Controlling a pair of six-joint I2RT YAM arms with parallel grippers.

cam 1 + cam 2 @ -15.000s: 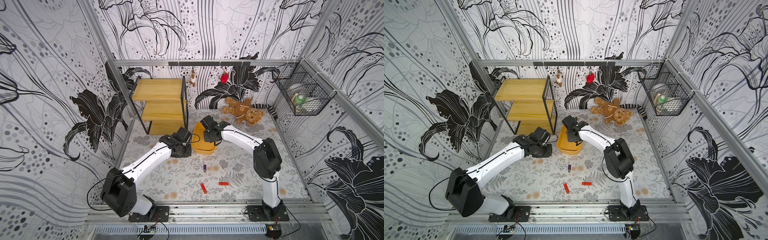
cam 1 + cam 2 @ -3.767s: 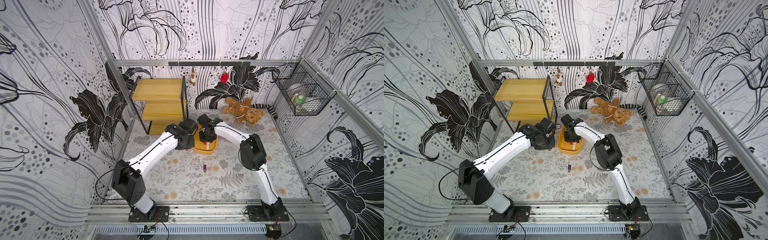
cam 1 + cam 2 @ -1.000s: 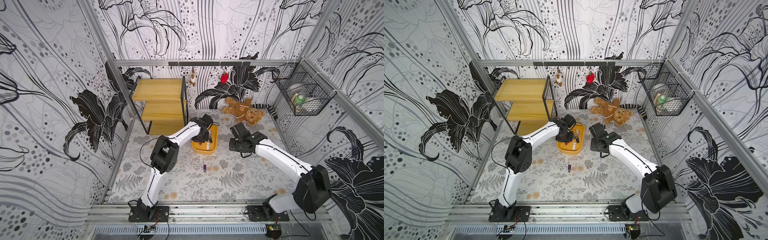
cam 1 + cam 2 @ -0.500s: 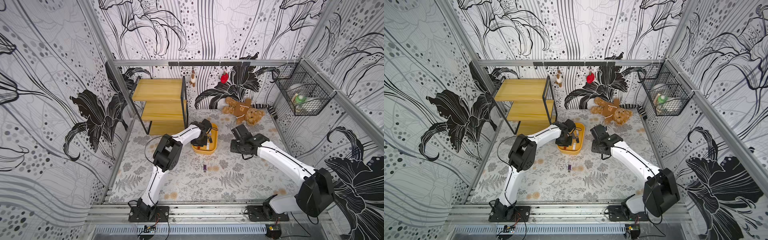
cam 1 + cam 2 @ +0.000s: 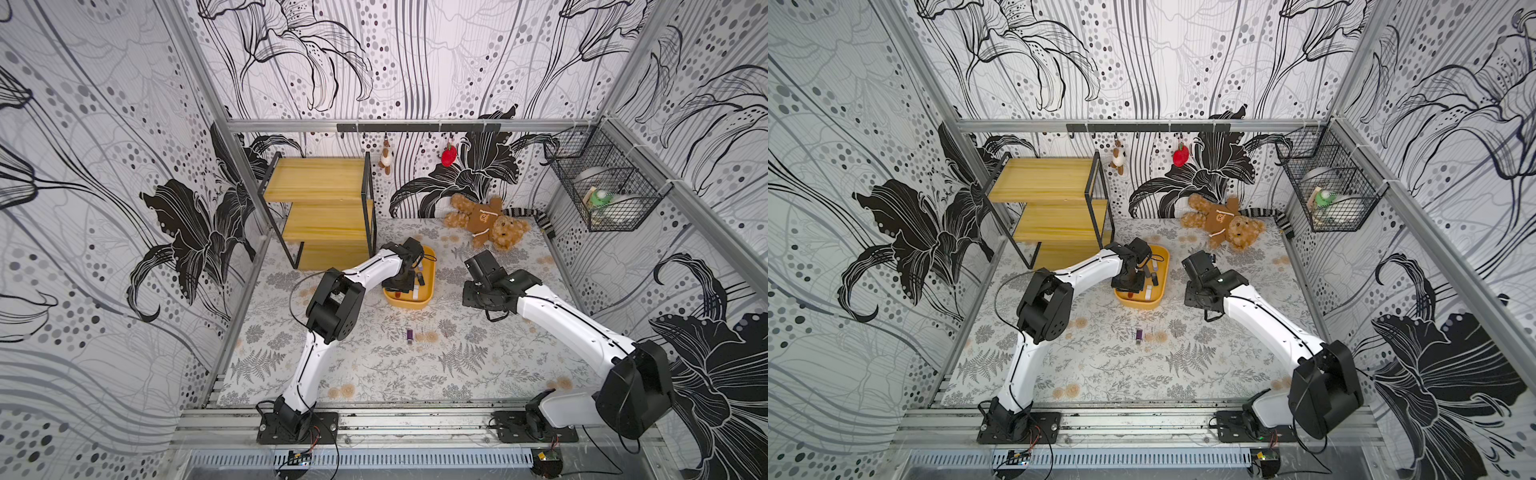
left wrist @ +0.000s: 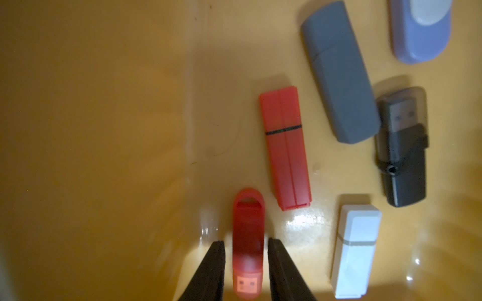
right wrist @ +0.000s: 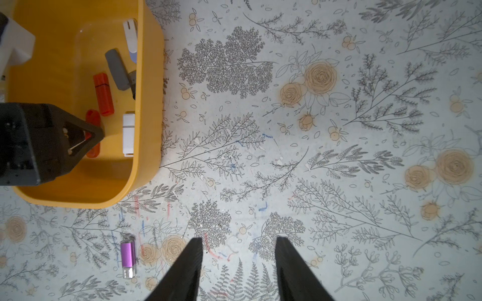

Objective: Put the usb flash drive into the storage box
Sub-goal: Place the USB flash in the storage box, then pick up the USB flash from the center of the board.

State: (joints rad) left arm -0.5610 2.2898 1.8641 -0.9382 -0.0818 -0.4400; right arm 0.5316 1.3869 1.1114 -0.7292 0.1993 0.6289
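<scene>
Notes from the rail:

- The worktop (image 5: 457,374) is covered by a floral sheet that looks slick.
- The left arm (image 5: 332,303) reaches over into the storage box (image 5: 409,302). The right arm (image 5: 561,320) hangs beside the box, high over bare sheet.
- Risk: both arms are close to one tub. If the right goes in before the left is out, the wrists could knock. They could also shove the light-looking tub along the sheet.
- The left jaws are parted a sliver either side of the red loop-ended drive (image 6: 247,234). It seems to lie on the box floor, let go. A crooked lift could snag it and drag it up the wall.
- The right jaws are spread wide and empty.
- The purple drive (image 7: 128,256) lies flat on the sheet, off to one side of them, not between. It is thin and smooth, so an off-centre pinch would likely skid it away.
</scene>
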